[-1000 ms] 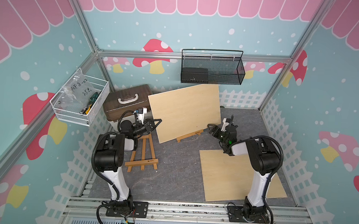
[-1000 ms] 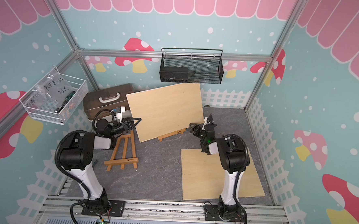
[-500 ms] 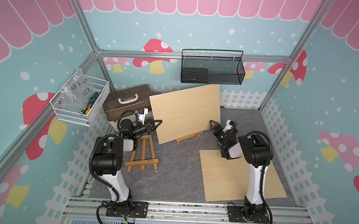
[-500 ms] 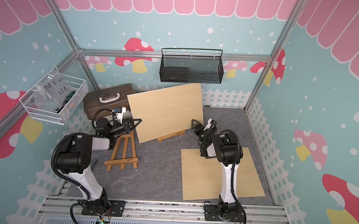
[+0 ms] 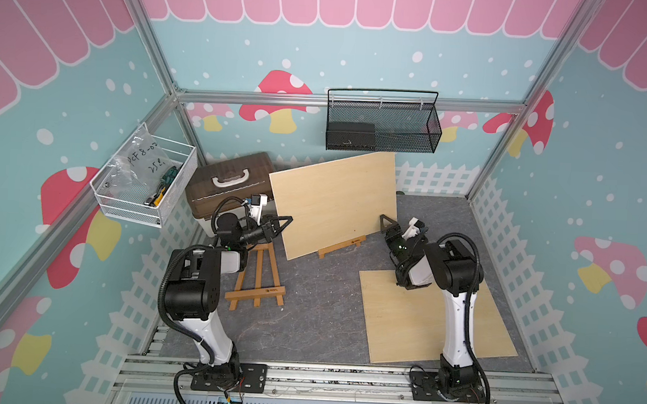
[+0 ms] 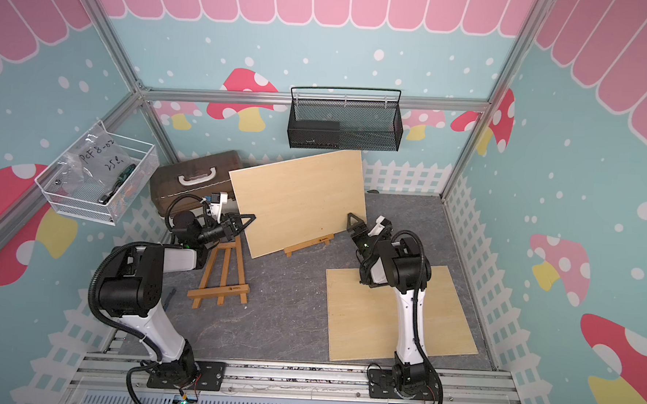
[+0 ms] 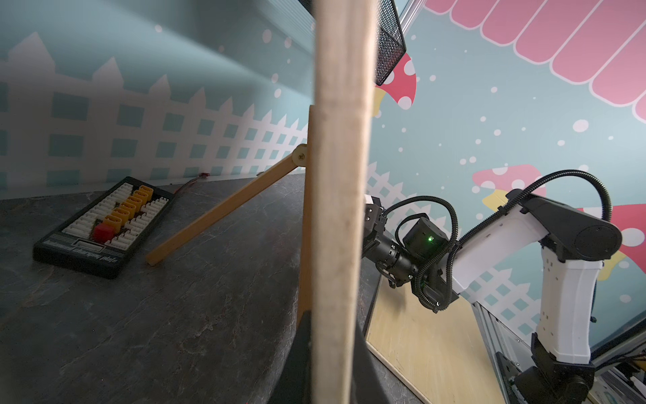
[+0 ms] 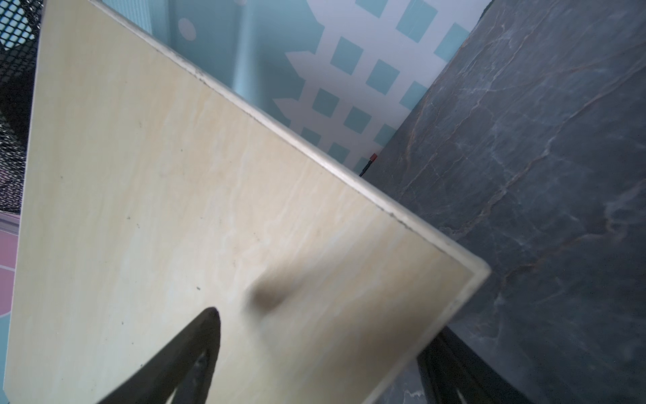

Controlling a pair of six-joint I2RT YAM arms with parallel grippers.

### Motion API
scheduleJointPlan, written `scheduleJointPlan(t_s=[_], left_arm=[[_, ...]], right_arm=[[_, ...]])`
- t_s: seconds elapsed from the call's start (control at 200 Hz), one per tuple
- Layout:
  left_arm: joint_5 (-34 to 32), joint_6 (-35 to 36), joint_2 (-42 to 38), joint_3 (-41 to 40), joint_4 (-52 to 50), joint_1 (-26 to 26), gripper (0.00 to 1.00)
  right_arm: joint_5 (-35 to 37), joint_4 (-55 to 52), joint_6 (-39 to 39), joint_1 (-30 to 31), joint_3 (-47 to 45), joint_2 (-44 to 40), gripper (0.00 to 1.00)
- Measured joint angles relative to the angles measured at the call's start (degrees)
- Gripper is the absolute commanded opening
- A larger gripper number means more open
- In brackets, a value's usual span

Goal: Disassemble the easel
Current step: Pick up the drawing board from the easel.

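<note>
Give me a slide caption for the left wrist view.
Wooden board edge-on between the left jaws, easel leg propped behind, right arm beyond.

The plywood board (image 8: 209, 210) fills most of the right wrist view, tilted, with one corner projecting over the dark veined counter (image 8: 542, 175). The right pincer (image 8: 325, 325) straddles that corner, jaws apart: one black finger (image 8: 188, 363) lies before the board's face, the other beyond its edge. Behind the board are a fence-printed wall (image 8: 349, 70), a black mesh basket (image 8: 14, 105) and a red-tipped cable (image 8: 370, 161).
</note>
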Motion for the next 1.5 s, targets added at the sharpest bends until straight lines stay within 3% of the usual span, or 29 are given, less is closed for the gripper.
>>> scheduleJointPlan(t_s=[0.5,0.971,1.501], left_arm=[[-1.5,4.4,-2.6,0.0,-7.3,-0.6,0.00],[-1.5,8.2,-6.9,0.0,-19.1,-1.6,0.00],[-2.3,18.8,-13.8,0.1,-36.5,-4.2,0.00]], right_arm=[[-0.9,-0.2,5.7,-0.3,3.3,2.0,0.84],[-0.8,-3.2,6.0,-0.4,0.7,-3.7,0.82],[-0.9,-4.1,5.8,-0.3,-7.4,-8.5,0.82]])
